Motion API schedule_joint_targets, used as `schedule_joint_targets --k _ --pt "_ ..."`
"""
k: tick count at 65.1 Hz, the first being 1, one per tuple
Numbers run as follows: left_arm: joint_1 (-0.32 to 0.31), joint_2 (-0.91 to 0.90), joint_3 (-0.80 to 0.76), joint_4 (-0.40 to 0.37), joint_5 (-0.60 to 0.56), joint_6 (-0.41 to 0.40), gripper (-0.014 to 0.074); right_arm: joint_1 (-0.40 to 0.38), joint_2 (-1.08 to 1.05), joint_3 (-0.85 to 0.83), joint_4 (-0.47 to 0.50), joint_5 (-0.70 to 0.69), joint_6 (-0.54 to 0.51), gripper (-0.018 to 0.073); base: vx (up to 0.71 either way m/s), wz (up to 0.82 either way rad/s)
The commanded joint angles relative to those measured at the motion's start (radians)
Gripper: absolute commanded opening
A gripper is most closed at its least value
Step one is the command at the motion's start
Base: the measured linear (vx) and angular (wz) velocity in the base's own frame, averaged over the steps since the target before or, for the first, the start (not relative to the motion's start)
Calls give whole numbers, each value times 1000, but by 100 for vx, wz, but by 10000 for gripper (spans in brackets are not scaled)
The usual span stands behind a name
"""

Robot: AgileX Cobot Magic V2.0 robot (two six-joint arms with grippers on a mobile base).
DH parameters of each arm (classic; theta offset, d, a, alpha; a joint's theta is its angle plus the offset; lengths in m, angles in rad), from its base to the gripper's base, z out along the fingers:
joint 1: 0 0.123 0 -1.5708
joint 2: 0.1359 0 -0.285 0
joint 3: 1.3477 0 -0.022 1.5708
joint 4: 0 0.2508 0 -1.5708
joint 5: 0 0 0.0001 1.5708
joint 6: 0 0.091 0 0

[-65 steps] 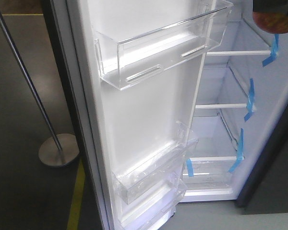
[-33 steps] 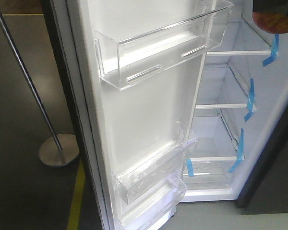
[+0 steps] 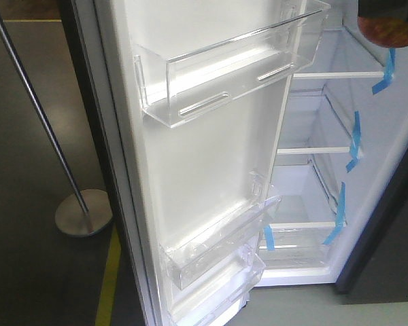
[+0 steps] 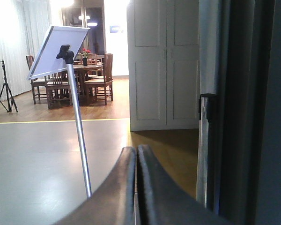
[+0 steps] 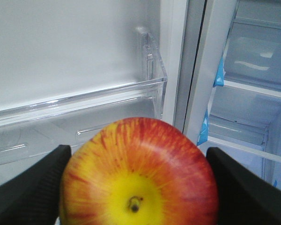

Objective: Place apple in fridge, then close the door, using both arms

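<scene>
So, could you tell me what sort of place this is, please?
Probably a home-style test room, not a lived-in kitchen: an open fridge marked with blue tape, a dining table with chairs and a board on a stand.

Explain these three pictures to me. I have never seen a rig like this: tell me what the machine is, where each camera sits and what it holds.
This is a wheeled robot with two arms. Each arm ends in a two-fingered gripper with its own camera.

The front view looks out from the robot at a fridge. Its door is swung open, showing clear bins on the door. Inside are white shelves marked with blue tape. A metal stand is on the floor to the left.

The left wrist view looks along the left gripper, whose fingers are pressed together on nothing.

The right wrist view looks along the right gripper, which clamps a red and yellow apple in front of a door bin.
</scene>
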Motion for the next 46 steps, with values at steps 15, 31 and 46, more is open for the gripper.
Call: schedule_joint_targets --k 15,31,46 --pt "-5 -15 -18 -4 -78 -11 -7 -4 -26 -34 27 -70 -5 262 0 0" --pt "-5 -15 -18 -4 -78 -11 -7 -4 -26 -34 27 -70 -5 262 0 0" --pt "-5 -15 -18 -4 -78 -11 -7 -4 -26 -34 27 -70 -5 262 0 0"
